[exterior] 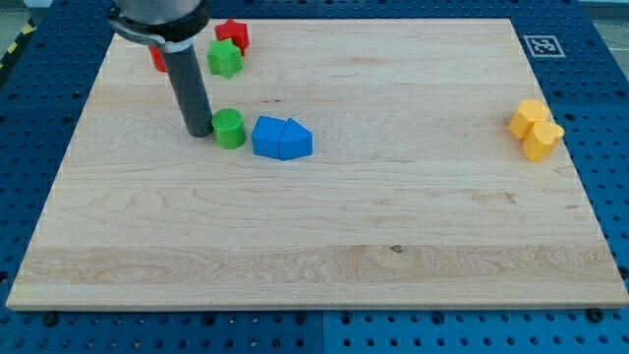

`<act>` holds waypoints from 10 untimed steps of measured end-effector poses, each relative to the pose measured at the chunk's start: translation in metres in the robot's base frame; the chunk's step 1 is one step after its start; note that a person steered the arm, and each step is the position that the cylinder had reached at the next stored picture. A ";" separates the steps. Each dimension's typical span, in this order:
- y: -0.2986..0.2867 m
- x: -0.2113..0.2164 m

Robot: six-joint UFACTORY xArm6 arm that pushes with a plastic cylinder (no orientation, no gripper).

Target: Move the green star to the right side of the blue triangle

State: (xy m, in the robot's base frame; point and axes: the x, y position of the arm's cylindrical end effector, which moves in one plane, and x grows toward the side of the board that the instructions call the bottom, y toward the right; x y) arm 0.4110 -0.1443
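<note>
While the green star sits well up-left of the blue triangle, near the red star, nothing is done; no claw on this rod, my tip touching the green cylinder.

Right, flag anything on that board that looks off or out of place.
Nothing is damaged, tipped or spilled. One thing stands out: my tip sits against the left of the green cylinder, beside the blue cube, while the green star lies untouched toward the view's top, by the red star.
</note>
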 end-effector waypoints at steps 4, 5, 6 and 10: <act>0.003 -0.023; 0.003 -0.040; 0.003 -0.052; -0.029 -0.122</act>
State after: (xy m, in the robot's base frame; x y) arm 0.2888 -0.1729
